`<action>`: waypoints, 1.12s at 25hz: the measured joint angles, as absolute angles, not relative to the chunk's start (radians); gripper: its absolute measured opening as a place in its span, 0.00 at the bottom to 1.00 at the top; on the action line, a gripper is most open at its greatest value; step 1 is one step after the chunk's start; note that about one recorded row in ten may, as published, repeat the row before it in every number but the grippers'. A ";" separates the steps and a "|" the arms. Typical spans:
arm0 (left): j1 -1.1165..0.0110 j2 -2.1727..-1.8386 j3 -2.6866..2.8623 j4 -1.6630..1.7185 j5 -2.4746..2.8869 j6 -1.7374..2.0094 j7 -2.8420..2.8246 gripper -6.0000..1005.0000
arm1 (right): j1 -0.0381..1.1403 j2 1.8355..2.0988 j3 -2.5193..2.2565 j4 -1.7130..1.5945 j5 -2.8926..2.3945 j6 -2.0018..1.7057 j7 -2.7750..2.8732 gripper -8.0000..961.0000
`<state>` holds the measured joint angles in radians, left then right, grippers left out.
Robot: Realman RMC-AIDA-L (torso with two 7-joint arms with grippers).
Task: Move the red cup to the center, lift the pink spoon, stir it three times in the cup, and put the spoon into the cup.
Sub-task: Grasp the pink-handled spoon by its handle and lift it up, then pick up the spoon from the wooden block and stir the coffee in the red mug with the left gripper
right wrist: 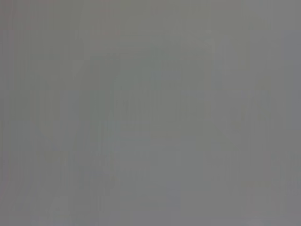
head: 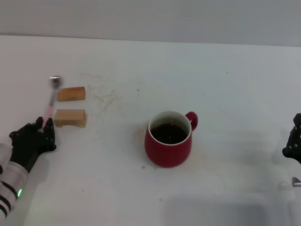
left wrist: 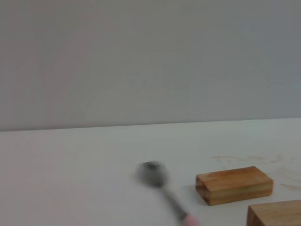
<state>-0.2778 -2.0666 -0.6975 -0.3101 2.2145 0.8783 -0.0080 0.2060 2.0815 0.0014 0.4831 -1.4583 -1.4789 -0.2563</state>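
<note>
The red cup (head: 169, 146) stands upright near the middle of the white table, with dark liquid inside and its handle toward the back right. The pink spoon (head: 49, 107) is held by its handle end in my left gripper (head: 42, 128) at the front left. Its grey bowl (head: 55, 81) points away from me, just left of the wooden blocks. The left wrist view shows the spoon (left wrist: 162, 186), with its bowl out ahead over the table. My right gripper (head: 294, 141) hovers at the table's right edge, well away from the cup.
Two tan wooden blocks (head: 71, 93) (head: 70, 117) lie right of the spoon; the farther one also shows in the left wrist view (left wrist: 233, 184). Crumbs and smears (head: 106, 99) mark the table between blocks and cup. The right wrist view shows only plain grey.
</note>
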 joint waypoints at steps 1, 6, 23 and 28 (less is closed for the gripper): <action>-0.280 -2.067 -0.699 -0.309 2.214 0.875 -0.008 0.27 | 0.206 2.082 0.001 0.483 -1.458 -1.479 -0.256 0.01; -0.279 -2.070 -0.706 -0.309 2.213 0.874 -0.008 0.22 | 0.206 2.082 0.001 0.482 -1.458 -1.478 -0.257 0.01; -0.248 -2.065 -0.699 -0.306 2.223 1.103 -0.008 0.18 | 0.215 2.082 0.004 0.477 -1.458 -1.469 -0.253 0.01; -0.252 -2.060 -0.701 -0.303 2.226 1.228 0.006 0.18 | 0.222 2.082 0.002 0.476 -1.458 -1.469 -0.251 0.01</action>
